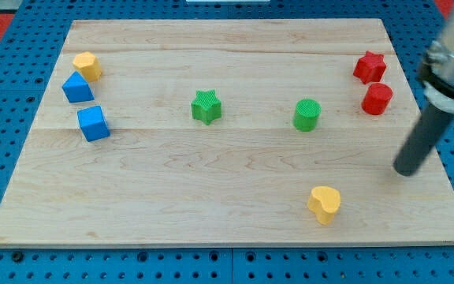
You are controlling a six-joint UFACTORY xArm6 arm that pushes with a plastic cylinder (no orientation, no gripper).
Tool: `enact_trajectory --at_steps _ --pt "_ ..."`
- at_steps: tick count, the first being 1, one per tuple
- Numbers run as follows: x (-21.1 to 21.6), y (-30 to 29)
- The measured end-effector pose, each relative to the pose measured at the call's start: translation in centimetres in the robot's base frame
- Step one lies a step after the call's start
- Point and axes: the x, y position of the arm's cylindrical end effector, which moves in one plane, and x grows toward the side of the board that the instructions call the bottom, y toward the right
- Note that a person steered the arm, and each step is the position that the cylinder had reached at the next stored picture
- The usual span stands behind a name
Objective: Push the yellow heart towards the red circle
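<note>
The yellow heart (pixel 324 203) lies near the view's bottom, right of centre, on the wooden board (pixel 211 197). The red circle (pixel 377 99) stands at the view's right, just below a red star (pixel 370 67). My tip (pixel 406 170) is on the board at the view's right, to the right of and a little above the yellow heart, and below the red circle. It touches no block.
A green circle (pixel 307 114) and a green star (pixel 206 106) stand mid-board. At the view's left are a yellow block (pixel 87 65), a blue block (pixel 77 87) and a blue cube (pixel 93 123). The board's right edge is close to my tip.
</note>
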Motion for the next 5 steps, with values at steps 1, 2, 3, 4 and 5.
enact_trajectory --at_steps 1,2,3,4,5 --pt "5.0 0.4" --pt "8.7 -0.7" --pt "8.7 -1.5" --pt "8.8 -7.2" --pt "8.5 -10.1"
